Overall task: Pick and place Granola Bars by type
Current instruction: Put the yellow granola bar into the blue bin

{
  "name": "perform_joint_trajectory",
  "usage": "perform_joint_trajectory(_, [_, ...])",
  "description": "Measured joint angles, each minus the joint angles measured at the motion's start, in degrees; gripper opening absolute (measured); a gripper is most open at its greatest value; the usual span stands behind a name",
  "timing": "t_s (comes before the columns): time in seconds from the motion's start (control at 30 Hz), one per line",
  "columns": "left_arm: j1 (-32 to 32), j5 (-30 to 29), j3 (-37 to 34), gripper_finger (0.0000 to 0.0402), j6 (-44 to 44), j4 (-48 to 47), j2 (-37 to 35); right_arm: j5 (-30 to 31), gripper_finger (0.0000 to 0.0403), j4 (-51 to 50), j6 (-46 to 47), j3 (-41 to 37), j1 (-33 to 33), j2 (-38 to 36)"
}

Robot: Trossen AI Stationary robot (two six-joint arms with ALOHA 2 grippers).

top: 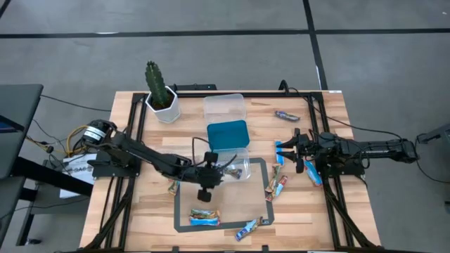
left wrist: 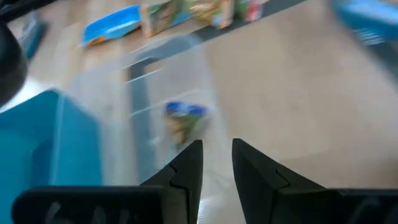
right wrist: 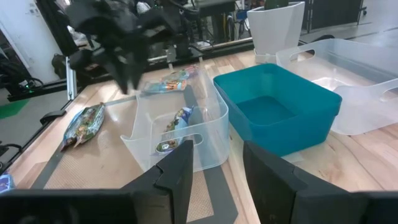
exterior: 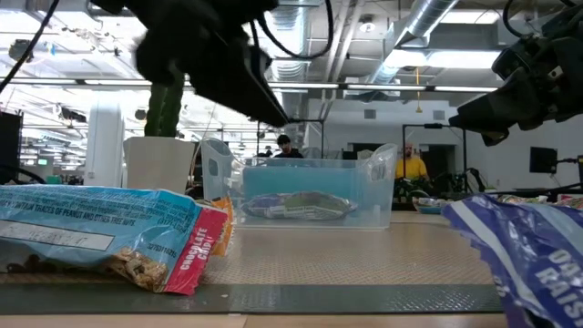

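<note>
The left gripper (top: 204, 194) hangs released by the clear tub (top: 238, 167), where one granola bar lies. The right gripper (top: 290, 151) waits released over other bars on the counter (top: 302, 211)

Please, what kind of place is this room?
Probably a robotics lab in an open industrial hall: exposed ceiling ducts, a wooden table with two arms on it, and people at benches behind.

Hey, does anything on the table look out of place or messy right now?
Nothing is spilled or damaged. The granola bars lie scattered at odd angles, unsorted, and one bar sits alone near the table's far right corner, apart from the rest. The clear tub holds one bar.
</note>
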Motion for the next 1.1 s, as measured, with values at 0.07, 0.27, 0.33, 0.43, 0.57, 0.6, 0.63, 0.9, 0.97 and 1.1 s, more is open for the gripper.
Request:
perform_joint_trajectory(0.07, [-1.6,1.3,0.0,0.008,0.04,-0.28,-0.18,0.01,0.0132,-0.01,-0.01,0.0,0.0,-0.01])
perform_joint_trajectory(0.27, [-7.13,5.14,0.0,0.008,-0.2,-5.72,-0.18,0.0,0.0134,0.0,0.01,-0.01,-0.01,0.0])
perform_joint_trajectory(0.33, [-9.13,5.24,0.0,0.008,-1.65,-8.16,-0.18,0.01,0.0134,-0.01,-0.01,0.01,0.01,-0.01])
perform_joint_trajectory(0.43, [-11.78,5.24,0.0,0.008,-5.45,-9.99,-0.18,0.01,0.0133,0.01,0.01,0.0,-0.01,0.01])
perform_joint_trajectory(0.57, [-13.65,5.25,0.0,0.008,-12.46,-13.03,-0.18,0.01,0.0133,-0.01,0.01,0.0,0.01,-0.01])
perform_joint_trajectory(0.6, [-13.82,5.26,0.0,0.008,-14.2,-14.14,-0.18,0.01,0.0134,0.01,0.0,0.01,0.0,0.0])
perform_joint_trajectory(0.63, [-13.88,5.35,0.0,0.008,-15.76,-15.22,-0.18,0.01,0.0134,0.0,0.01,0.01,-0.01,0.01])
perform_joint_trajectory(0.9, [-13.09,6.1,0.02,0.008,-26.14,-26.82,-3.37,0.0,0.0133,-0.01,0.01,0.01,0.01,-0.01])
perform_joint_trajectory(0.97, [-12.55,4.92,0.02,0.008,-30.84,-30.55,-4.37,-0.01,0.0134,-0.01,0.01,-0.01,-0.01,-0.01])
perform_joint_trajectory(1.1, [-11.17,2.24,0.02,0.008,-42.1,-36.57,-6.89,0.01,0.0133,0.01,0.0,0.0,-0.01,0.01])
